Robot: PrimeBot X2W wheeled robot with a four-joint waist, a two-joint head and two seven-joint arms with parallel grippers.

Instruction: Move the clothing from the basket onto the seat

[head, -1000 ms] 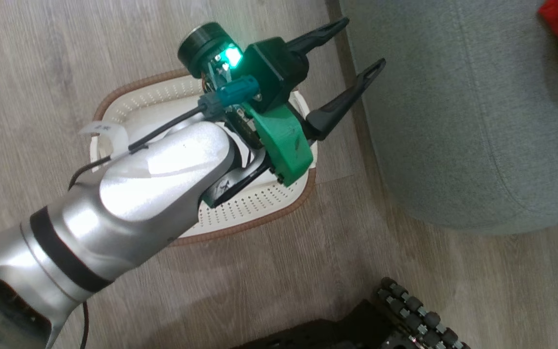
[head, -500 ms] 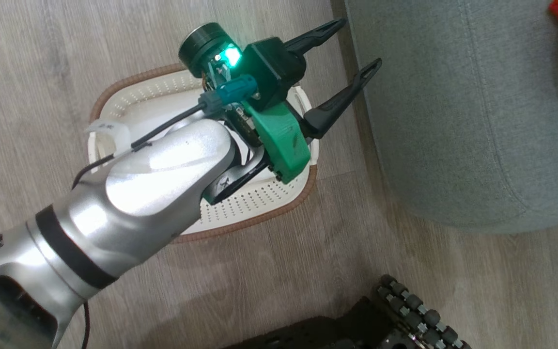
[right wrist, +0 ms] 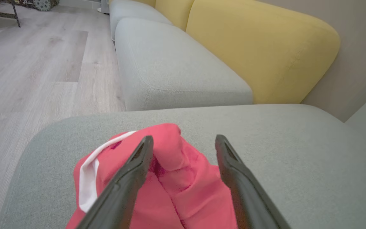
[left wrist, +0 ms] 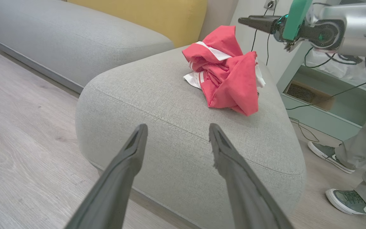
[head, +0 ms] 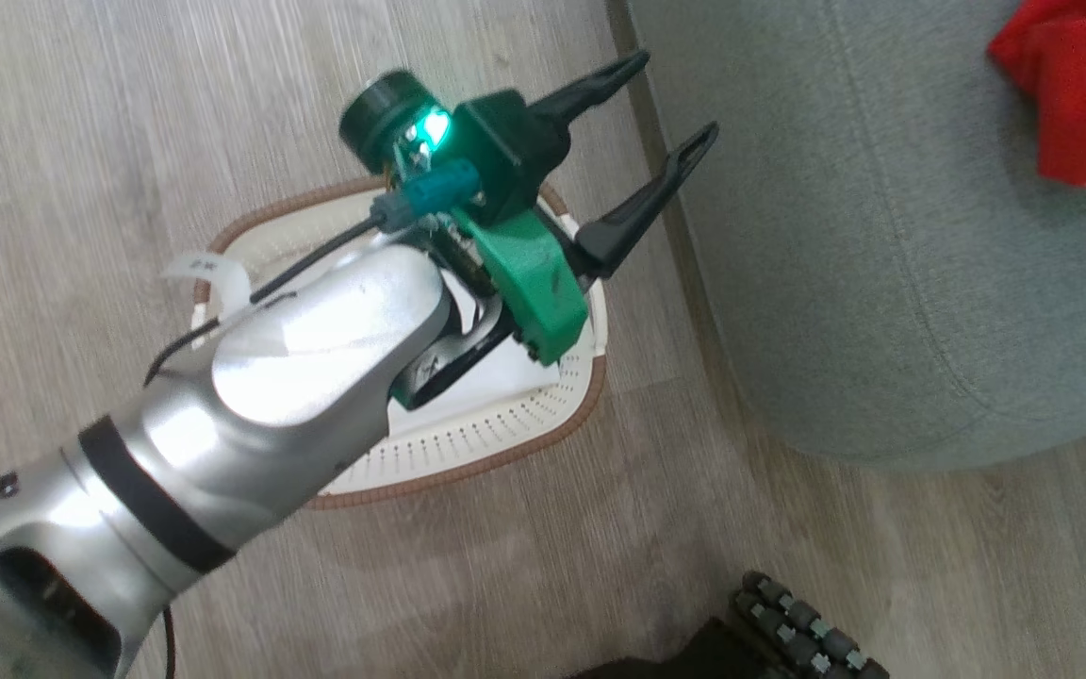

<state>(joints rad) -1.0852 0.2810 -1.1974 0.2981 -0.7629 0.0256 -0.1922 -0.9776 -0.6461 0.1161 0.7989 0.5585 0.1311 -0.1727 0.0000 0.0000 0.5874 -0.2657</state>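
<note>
The clothing (left wrist: 227,73) is a crumpled red heap with white trim lying on the grey seat (left wrist: 170,105). My right gripper (right wrist: 184,137) is open just above the clothing (right wrist: 170,178), fingers either side of its top fold. It also hangs above the heap at the left wrist view's top (left wrist: 245,21). My left gripper (head: 675,99) is open and holds nothing, reaching over the cream basket (head: 468,462) toward the seat (head: 882,283). In its own view the left gripper (left wrist: 177,127) points at the seat's front edge. Red clothing (head: 1080,104) shows at the head view's upper right.
Yellow back cushions (right wrist: 259,54) and another grey seat (right wrist: 170,66) stand behind. A person's legs and shoes (left wrist: 345,197) are beside the seat, with cables (left wrist: 329,95) nearby. My wheeled base (head: 788,622) is on the wooden floor (head: 128,113) by the basket.
The whole head view has shifted, so the camera moved; more of the red clothing now shows on the seat. My left arm stays over the basket with its gripper open.
</note>
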